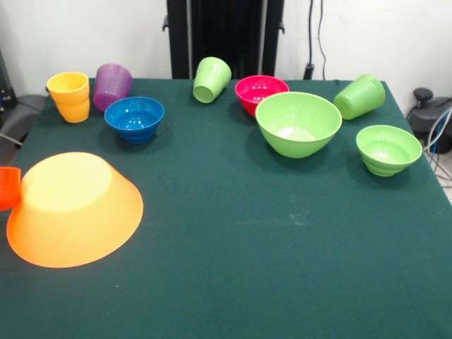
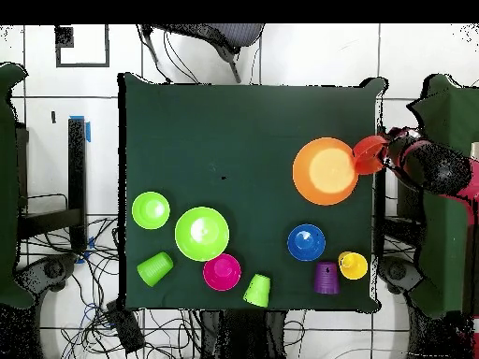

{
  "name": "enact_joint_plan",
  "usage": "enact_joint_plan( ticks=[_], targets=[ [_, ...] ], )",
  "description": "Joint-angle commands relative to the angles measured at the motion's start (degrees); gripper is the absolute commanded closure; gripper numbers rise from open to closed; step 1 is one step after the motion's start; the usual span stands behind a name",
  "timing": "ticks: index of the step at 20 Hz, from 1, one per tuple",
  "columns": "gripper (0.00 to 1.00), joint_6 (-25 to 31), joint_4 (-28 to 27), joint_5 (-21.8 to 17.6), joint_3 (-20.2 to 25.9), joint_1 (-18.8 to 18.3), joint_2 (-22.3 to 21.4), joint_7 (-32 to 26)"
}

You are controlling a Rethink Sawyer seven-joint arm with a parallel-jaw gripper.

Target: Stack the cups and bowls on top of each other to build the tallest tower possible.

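The huge orange bowl lies upside down at the front view's left; it also shows in the overhead view. A red-orange bowl touches its rim at the table edge, where the robot's arm reaches it. The blue bowl, pink bowl, large green bowl and small green bowl stand upright and apart. The yellow cup stands and the purple cup lies on its side next to it. One green cup is tilted; the other lies on its side. The gripper shows at the overhead view's right.
The dark green table cloth covers the table. A black pedestal stands at the far side. Cables and chairs surround the table.
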Motion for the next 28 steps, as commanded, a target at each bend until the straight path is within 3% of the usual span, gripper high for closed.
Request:
enact_joint_plan(
  ticks=[1, 15, 23, 28],
  targets=[
    [1.0, -0.1, 0.4, -2.7, -4.8, 4.9, 2.1, -6.4],
    [1.0, -1.8, -1.3, -3.3, -7.0, 6.8, 3.2, -5.4],
    [1.0, 1.5, -1.7, -5.7, -9.1, 7.8, -0.6, -12.8],
    [1.0, 1.8, -0.9, -5.8, -9.5, 7.6, -1.9, -13.9]
  ],
)
